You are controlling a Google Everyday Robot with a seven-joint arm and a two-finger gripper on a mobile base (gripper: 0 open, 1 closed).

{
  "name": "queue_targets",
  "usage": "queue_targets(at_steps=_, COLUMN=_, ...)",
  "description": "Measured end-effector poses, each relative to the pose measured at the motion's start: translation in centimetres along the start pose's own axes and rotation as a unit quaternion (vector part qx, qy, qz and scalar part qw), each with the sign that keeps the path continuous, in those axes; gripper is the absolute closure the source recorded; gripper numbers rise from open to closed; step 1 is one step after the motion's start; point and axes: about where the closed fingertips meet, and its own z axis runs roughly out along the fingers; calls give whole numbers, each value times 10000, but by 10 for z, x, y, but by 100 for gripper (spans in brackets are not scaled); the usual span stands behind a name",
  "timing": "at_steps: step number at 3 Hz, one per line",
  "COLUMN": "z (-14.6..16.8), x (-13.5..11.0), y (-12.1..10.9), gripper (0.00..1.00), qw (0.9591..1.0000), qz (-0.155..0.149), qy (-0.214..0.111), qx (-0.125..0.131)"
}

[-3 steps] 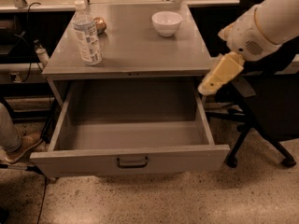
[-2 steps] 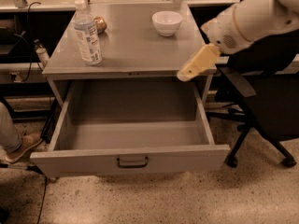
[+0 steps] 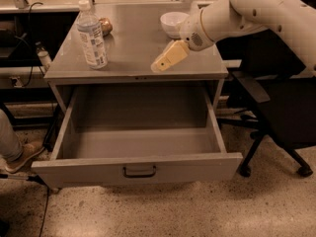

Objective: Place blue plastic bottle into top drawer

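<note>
A speckled floor and dim workbenches frame a grey metal cabinet [image 3: 133, 48] in the middle of the room, with a dark office chair [image 3: 276, 107] to its right. The top drawer [image 3: 138, 164] is pulled fully out, its shallow tray bare, with a small dark handle [image 3: 139, 171] centred on the front panel. The white arm [image 3: 256, 9] reaches in from the upper right, angled down and to the left.

The blue plastic bottle [image 3: 92, 36] stands upright on the cabinet top near its left edge, long axis vertical, white cap up, well apart from the drawer below. A white bowl [image 3: 174, 23] sits at the back right. A small brown-gold can [image 3: 104, 25] lies just behind the bottle.

The gripper [image 3: 158, 65] hovers over the front of the top, right of centre. Its tan fingers are wide open, pointing toward the bottle, and they hold nothing. A second ago it hung off the cabinet's right side; it has swung leftward over the top. Bottle, bowl and drawer have not moved.
</note>
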Motion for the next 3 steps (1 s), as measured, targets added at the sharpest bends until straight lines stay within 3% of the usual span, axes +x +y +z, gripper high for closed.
queue_targets(at_steps=1, z=0, x=0, y=0, gripper=0, qw=10000, qz=0, qy=0, qx=-1)
queue_targets(at_steps=3, z=51, x=-50, y=-14, gripper=0, qw=9972, qz=102, qy=-744, qx=37)
